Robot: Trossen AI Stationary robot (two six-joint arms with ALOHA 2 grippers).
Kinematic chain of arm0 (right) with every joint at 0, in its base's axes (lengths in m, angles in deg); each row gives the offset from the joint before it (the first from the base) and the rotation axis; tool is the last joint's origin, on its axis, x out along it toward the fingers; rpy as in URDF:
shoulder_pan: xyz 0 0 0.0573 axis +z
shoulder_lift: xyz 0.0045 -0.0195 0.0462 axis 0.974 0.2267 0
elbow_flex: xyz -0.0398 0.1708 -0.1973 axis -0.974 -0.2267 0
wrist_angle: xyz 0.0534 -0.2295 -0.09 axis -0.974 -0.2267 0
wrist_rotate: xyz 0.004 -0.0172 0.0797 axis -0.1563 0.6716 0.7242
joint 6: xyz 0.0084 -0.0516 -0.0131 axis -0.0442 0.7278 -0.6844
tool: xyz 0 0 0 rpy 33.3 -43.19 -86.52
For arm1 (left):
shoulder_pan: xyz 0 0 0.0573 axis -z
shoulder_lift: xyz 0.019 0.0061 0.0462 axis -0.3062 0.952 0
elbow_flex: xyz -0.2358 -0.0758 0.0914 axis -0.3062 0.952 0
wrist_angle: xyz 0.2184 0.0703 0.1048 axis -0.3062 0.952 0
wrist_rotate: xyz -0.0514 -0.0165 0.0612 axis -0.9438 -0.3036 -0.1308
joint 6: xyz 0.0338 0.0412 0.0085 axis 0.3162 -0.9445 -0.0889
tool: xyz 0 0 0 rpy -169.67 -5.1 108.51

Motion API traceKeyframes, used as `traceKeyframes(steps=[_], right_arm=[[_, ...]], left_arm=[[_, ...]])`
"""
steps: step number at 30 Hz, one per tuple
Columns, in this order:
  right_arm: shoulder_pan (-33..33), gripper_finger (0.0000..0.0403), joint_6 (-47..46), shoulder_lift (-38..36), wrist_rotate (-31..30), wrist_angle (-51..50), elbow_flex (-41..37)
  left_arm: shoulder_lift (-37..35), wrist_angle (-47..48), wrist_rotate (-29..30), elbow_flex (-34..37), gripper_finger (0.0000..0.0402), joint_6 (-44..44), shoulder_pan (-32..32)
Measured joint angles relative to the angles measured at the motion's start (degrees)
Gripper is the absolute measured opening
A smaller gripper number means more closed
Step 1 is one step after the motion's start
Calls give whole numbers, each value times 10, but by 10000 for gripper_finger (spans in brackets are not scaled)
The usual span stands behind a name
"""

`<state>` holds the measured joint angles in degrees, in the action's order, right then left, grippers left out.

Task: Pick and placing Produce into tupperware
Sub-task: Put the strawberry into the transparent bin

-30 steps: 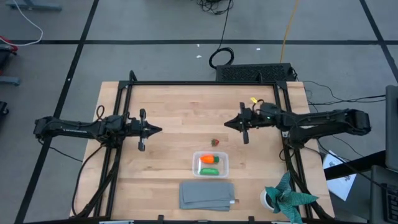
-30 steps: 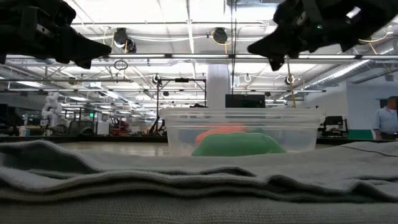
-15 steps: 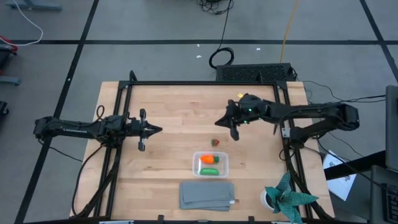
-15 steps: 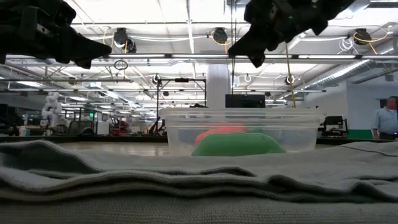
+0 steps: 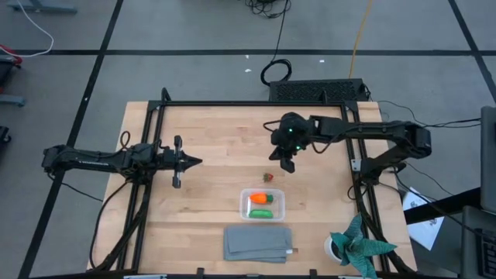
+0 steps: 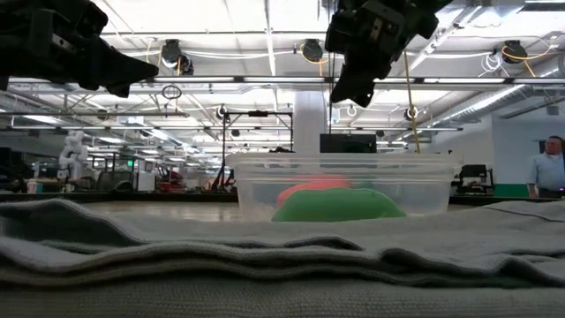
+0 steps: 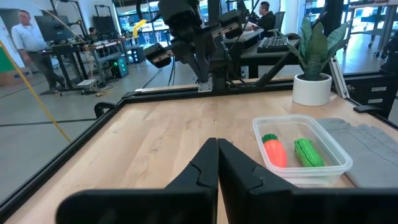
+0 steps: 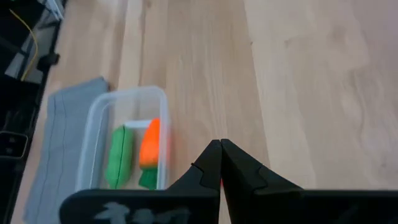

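Note:
The clear tupperware [image 5: 263, 204] stands on the wooden table, with the orange carrot [image 5: 260, 198] and the green pod [image 5: 260, 211] lying inside it. They also show in the right wrist view as carrot [image 8: 151, 146] and pod [image 8: 118, 155]. The small reddish-brown piece [image 5: 269, 177] lies on the bare wood just beyond the container's far side. My right gripper [image 5: 287, 164] hangs shut above the table, a little right of and beyond that piece, touching nothing. My left gripper [image 5: 198, 161] waits shut over the table's left half.
A folded grey cloth [image 5: 258, 242] lies at the near edge, just in front of the container. A potted green plant [image 5: 356, 244] stands at the near right corner. A black frame [image 5: 232, 104] borders the table. Bare wood spreads over the far and left parts.
My right gripper has swung from the table's right side toward the left. It has turned so that its fingers point down and toward the near edge, and it has ended high above the table, a little right of and beyond the reddish-brown piece. The produce and the container have stayed in place.

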<state>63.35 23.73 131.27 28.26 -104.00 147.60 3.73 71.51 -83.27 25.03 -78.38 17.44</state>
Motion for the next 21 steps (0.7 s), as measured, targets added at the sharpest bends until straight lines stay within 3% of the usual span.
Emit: traceKeyframes(steps=[8,21], right_arm=[[-1,0,15,50,0,-105,55],[5,1,57,98,-1,-99,71]], left_arm=[[0,0,0,0,27,0,0],[0,2,0,0,3,-10,0]])
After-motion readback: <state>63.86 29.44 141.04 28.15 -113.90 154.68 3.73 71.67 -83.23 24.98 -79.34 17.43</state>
